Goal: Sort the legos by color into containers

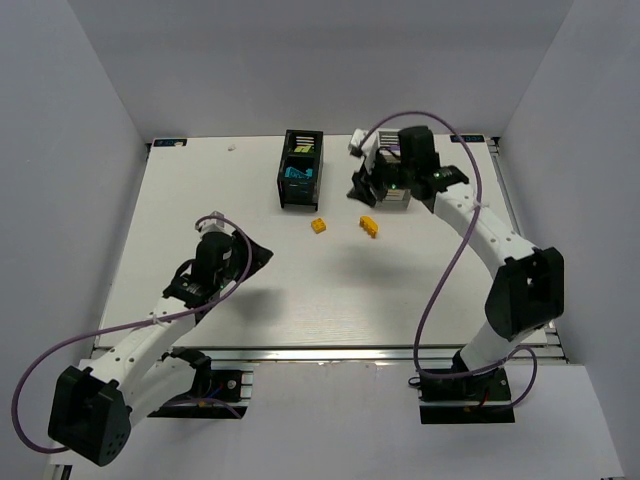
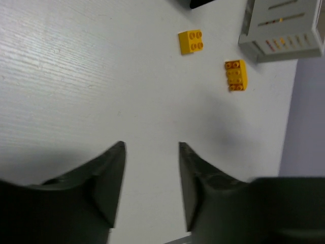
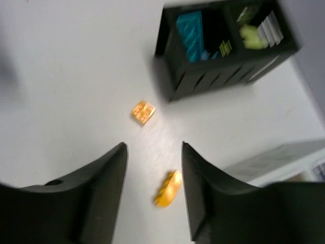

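Loose legos: the left yellow brick (image 1: 319, 226) and the right yellow brick (image 1: 369, 227) are lying on the table (image 1: 190, 190), near each other but not touching, just in front of the two boxes.
Sorted legos: cyan bricks (image 3: 190, 35) are sitting in one compartment of the black box (image 1: 300, 202), and lime bricks (image 3: 251, 35) in the other.
Second container: the white box (image 2: 284, 46) is standing to the right of the black box, just beyond the right yellow brick. Its contents cannot be told.
Right arm: the right gripper (image 3: 152, 190) is being held above the table beside the white box, its fingers parted and nothing grasped. In the right wrist view, the right yellow brick is showing in the gap between the fingertips, on the table below them. The left yellow brick is lying farther ahead, toward the black box.
Left arm: the left gripper (image 2: 151, 183) is being held over bare table, its fingers parted and empty. Both yellow bricks are lying well ahead of it, toward the white box.
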`<act>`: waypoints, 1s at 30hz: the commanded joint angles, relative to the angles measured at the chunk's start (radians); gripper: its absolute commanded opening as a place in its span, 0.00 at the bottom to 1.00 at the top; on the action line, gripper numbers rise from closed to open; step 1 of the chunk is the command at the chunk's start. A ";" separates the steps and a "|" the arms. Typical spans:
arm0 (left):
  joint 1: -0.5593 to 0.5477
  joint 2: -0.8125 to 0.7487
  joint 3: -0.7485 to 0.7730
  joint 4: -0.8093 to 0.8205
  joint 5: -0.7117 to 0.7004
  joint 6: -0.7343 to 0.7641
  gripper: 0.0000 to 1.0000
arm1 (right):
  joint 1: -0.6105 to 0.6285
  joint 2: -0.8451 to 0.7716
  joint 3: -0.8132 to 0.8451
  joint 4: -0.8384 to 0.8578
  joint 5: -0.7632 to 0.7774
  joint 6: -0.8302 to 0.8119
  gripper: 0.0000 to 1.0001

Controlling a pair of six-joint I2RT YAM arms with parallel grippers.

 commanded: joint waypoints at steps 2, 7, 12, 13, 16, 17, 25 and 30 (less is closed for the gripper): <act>-0.004 -0.039 -0.029 0.028 0.009 0.007 0.67 | 0.015 -0.058 -0.150 -0.159 0.196 -0.068 0.63; -0.004 -0.089 -0.045 -0.017 -0.021 0.016 0.79 | 0.014 -0.032 -0.185 -0.169 0.388 0.024 0.85; -0.004 -0.139 -0.074 -0.069 -0.063 -0.013 0.83 | 0.010 0.087 -0.104 -0.171 0.439 0.102 0.89; -0.004 -0.149 -0.077 -0.077 -0.074 -0.019 0.84 | 0.009 0.112 -0.083 -0.177 0.444 0.111 0.89; -0.004 -0.183 -0.086 -0.103 -0.089 -0.030 0.84 | 0.009 0.199 0.008 -0.220 0.432 0.122 0.89; -0.004 -0.200 -0.087 -0.117 -0.095 -0.033 0.84 | 0.009 0.233 0.035 -0.225 0.430 0.130 0.87; -0.004 -0.252 -0.092 -0.157 -0.123 -0.041 0.84 | 0.010 0.351 0.105 -0.209 0.491 0.148 0.73; -0.004 -0.232 -0.091 -0.143 -0.123 -0.038 0.84 | 0.014 0.399 0.108 -0.205 0.513 0.131 0.68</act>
